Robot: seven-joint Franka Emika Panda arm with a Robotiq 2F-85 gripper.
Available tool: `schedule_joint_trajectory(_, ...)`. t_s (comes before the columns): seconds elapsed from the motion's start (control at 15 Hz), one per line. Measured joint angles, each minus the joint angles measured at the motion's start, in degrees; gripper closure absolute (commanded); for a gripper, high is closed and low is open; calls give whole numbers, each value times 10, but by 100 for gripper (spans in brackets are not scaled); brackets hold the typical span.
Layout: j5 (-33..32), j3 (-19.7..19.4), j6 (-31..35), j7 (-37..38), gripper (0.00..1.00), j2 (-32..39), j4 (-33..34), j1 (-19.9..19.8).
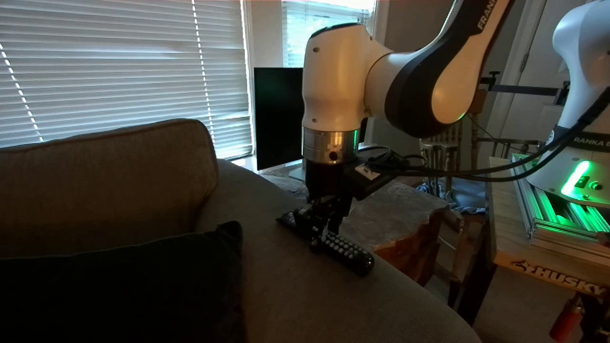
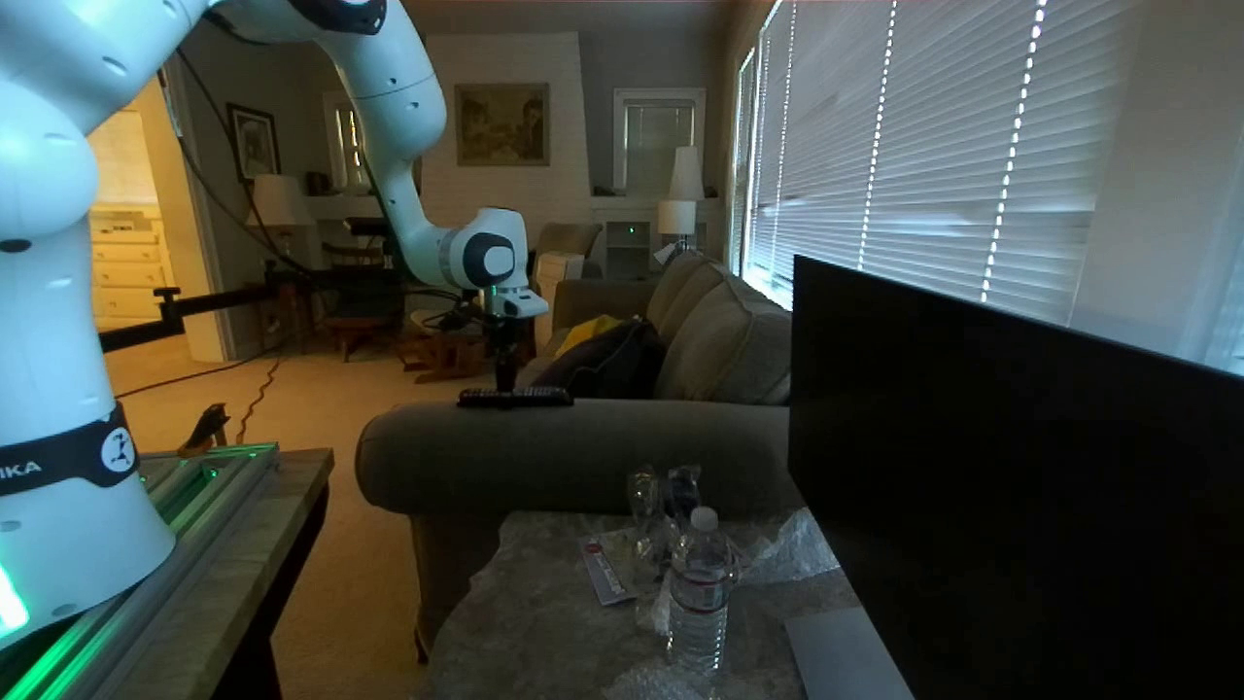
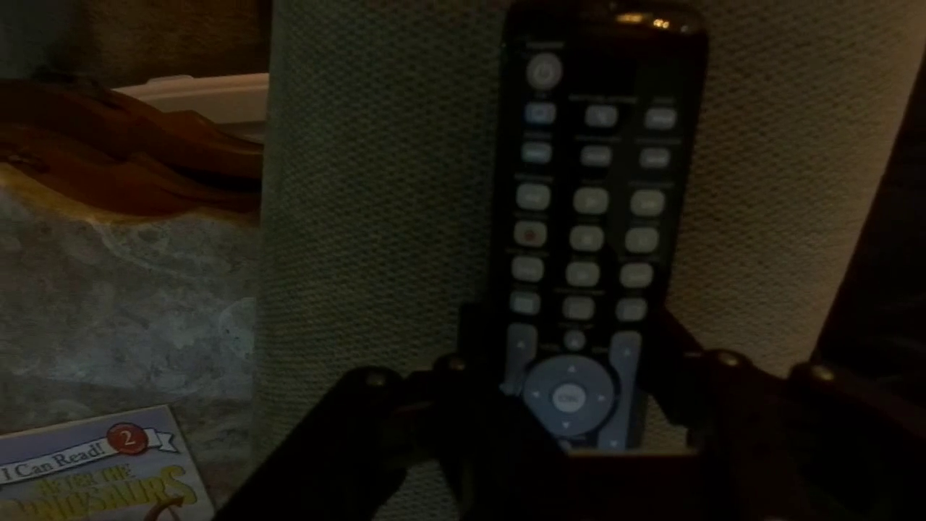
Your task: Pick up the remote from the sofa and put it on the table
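The black remote (image 1: pixel 347 250) lies along the top of the beige sofa's arm (image 1: pixel 290 295). It also shows in an exterior view (image 2: pixel 542 397) and in the wrist view (image 3: pixel 589 202), buttons up. My gripper (image 1: pixel 325 233) points straight down over the remote's middle. In the wrist view the gripper's (image 3: pixel 579 340) fingers stand against both long sides of the remote, shut on it. The remote's near end is hidden below the gripper. I cannot tell whether it is lifted off the fabric. The table (image 2: pixel 515 603) with a grey stone-like top stands beside the sofa arm.
On the table are a water bottle (image 2: pixel 700 603), crinkled clear plastic (image 2: pixel 792 549) and a booklet (image 3: pixel 101 470). A large black TV screen (image 2: pixel 1011 486) stands at the table's side. A dark cushion (image 1: pixel 119 290) lies on the sofa. A Husky workbench (image 1: pixel 505 224) carries the robot base.
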Motion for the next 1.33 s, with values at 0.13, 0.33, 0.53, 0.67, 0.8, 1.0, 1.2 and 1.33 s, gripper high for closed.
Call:
schedule_joint_trajectory(0.13,0,7,-6,-7,71,-12,-13,-13)
schedule_joint_trajectory(0.33,0,9,-6,-28,71,-40,-45,-36)
schedule_joint_trajectory(0.53,0,13,-6,-72,71,-73,-80,-71)
schedule_joint_trajectory(0.67,-1,14,-8,-111,71,-94,-101,-98)
schedule_joint_trajectory(0.8,-1,14,-11,-146,71,-115,-122,-125)
schedule_joint_trajectory(1.0,-1,15,-19,-192,71,-142,-153,-165)
schedule_joint_trajectory(1.2,-1,16,-19,-217,71,-165,-185,-204)
schedule_joint_trajectory(1.33,-1,16,-19,-225,71,-176,-205,-231)
